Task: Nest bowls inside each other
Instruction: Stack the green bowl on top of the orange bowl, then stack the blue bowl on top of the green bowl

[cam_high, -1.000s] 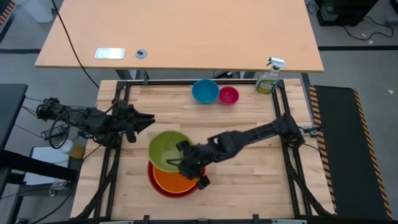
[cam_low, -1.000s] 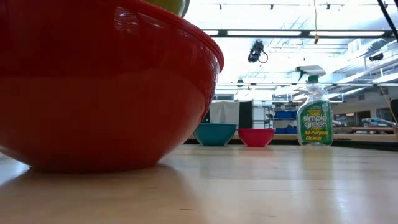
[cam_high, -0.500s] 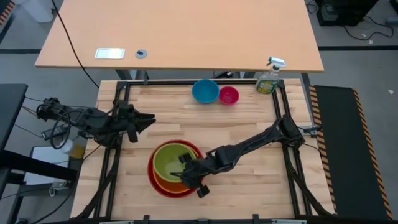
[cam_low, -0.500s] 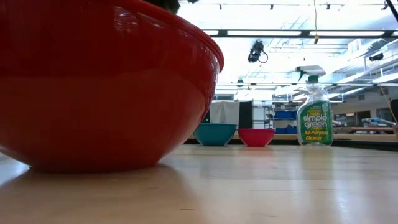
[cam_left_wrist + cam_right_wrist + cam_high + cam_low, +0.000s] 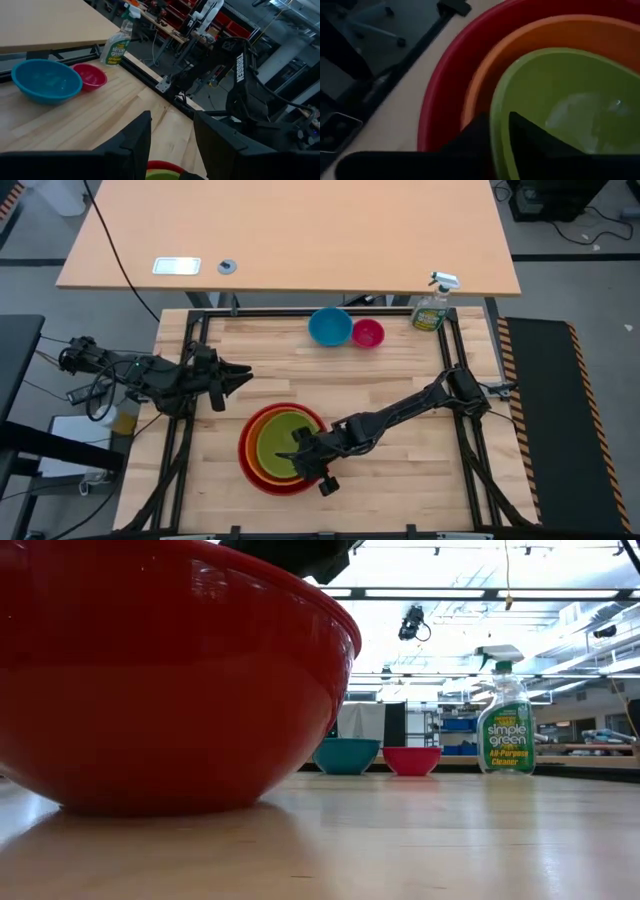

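Note:
The lime green bowl [image 5: 281, 442] sits inside the orange bowl [image 5: 262, 424], which sits inside the red bowl [image 5: 246, 463] near the table's front edge. My right gripper [image 5: 301, 459] is at the green bowl's near right rim, with that rim between its fingers. The blue bowl [image 5: 329, 326] and the magenta pink bowl [image 5: 368, 333] rest side by side on their bases at the far edge. My left gripper [image 5: 238, 377] hovers open at the table's left, clear of the bowls. My right gripper has the lime green bowl's rim [image 5: 498, 117] between its two fingers, one finger inside the bowl and one outside, in the gap next to the orange bowl. The fingers slant down from the table's right side. The bowl rests level in the orange bowl.
A green spray bottle [image 5: 432, 310] stands at the far right corner. A black frame [image 5: 300, 311] runs round the table. Bare wood lies between the nested stack and the two small bowls. In the low view the red bowl [image 5: 170, 680] fills the left foreground.
My right gripper has gone down and a little toward the near edge with the lime green bowl. The bowl was held above the stack's far left side. It now sits toward the right side inside the orange bowl.

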{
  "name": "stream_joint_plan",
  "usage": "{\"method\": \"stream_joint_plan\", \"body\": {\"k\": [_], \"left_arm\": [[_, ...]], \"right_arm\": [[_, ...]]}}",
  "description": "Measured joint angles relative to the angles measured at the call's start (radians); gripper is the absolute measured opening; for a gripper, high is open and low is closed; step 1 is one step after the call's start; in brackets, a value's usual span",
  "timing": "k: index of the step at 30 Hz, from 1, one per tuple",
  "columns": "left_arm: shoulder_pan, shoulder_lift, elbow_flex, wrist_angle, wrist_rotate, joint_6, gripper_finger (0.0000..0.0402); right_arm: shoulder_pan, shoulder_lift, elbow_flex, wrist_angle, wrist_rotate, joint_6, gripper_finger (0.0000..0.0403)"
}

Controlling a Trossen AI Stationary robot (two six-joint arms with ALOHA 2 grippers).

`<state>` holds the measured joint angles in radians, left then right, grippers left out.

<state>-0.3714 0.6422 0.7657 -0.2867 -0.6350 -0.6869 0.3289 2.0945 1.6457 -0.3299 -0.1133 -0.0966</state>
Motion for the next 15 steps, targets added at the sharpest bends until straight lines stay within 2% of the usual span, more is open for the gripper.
{"method": "stream_joint_plan", "body": {"k": [4, 8, 12, 15], "left_arm": [[0.0, -0.001, 0.0, 0.0, 0.0, -0.001, 0.0153], [-0.001, -0.001, 0.0, 0.0, 0.004, -0.001, 0.0153], [-0.001, -0.001, 0.0, 0.001, 0.053, -0.002, 0.0153], [-0.001, -0.001, 0.0, 0.001, 0.092, -0.021, 0.0153]], "right_arm": [[-0.005, 0.0, 0.033, -0.017, -0.037, 0.033, 0.0127], [-0.005, 0.0, 0.134, -0.071, -0.033, 0.036, 0.0145], [-0.005, 0.0, 0.273, -0.214, 0.037, 0.035, 0.0148], [-0.02, -0.001, 0.383, -0.414, 0.149, 0.059, 0.0147]]}}
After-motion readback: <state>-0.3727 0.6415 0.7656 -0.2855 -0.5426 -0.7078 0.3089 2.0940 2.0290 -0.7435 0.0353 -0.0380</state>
